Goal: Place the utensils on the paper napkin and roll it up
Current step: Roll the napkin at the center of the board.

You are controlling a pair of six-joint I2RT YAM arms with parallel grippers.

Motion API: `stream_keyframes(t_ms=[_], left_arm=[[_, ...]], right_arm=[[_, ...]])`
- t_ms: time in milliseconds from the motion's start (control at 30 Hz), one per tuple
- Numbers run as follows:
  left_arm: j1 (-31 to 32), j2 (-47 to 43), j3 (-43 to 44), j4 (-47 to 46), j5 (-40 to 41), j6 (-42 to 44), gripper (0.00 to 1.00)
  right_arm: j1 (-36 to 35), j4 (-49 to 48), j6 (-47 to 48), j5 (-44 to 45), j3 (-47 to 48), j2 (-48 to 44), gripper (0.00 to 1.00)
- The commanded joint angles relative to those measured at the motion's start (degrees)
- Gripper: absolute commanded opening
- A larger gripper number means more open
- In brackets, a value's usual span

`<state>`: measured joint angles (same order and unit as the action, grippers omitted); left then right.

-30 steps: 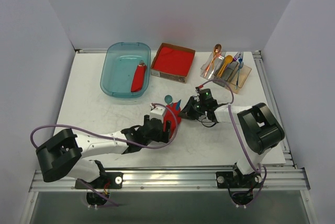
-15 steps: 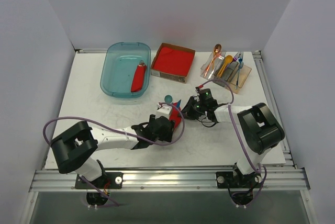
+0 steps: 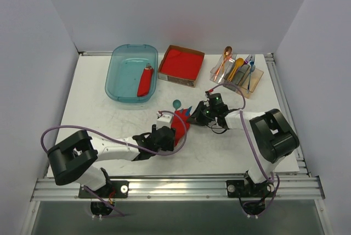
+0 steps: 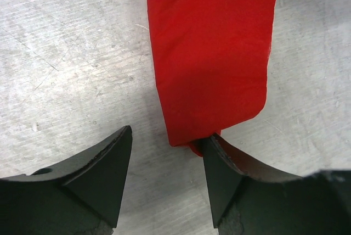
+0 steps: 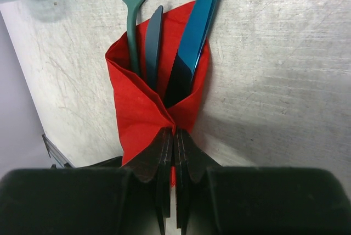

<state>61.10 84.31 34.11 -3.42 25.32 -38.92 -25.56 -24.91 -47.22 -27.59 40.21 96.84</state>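
Red paper napkin (image 5: pixel 137 108), thin and creased, wraps a slim plastic teal spoon (image 5: pixel 131 4) and a serrated blue knife (image 5: pixel 197 32) at mid-tabletop (image 3: pixel 109 119). The right gripper (image 5: pixel 174 136) pinches its fold; the left gripper (image 4: pixel 168 136) stands parted at its end.

Plain bright red on the paper napkin (image 5: pixel 137 108), and it sings against the scuffed silver-grey bench (image 4: pixel 71 54). There's a teal spoon (image 5: pixel 130 4), a slate-blue piece (image 5: pixel 154 37) and a glossy deep-blue knife (image 5: pixel 200 21). Matt black on the left hand (image 4: pixel 169 136), black again on the right hand (image 5: pixel 174 136). Further back sit a see-through teal tub (image 3: pixel 118 81), a red stack (image 3: pixel 181 62) with brown cardboard sides, and an orange spoon (image 3: pixel 226 52).
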Motion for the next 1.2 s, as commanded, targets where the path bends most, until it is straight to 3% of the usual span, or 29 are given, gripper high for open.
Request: stream_keyframes(t_ms=[0,500,1167], left_arm=[[0.2,0.4,-0.2,-2.1,1.0,-2.2,0.62],[0.4,4.3,1.3,0.8,1.4,-6.8,0.59],[0.3,4.7,1.2,2.1,1.3,-8.4,0.58]], right_arm=[[-0.2,0.9,0.4,1.7,-0.7,-3.4,0.00],[-4.0,-1.1,-3.1,6.9,-6.3,-7.0,0.00],[-1.2,0.7,-1.3,8.1,-7.7,-7.8,0.00]])
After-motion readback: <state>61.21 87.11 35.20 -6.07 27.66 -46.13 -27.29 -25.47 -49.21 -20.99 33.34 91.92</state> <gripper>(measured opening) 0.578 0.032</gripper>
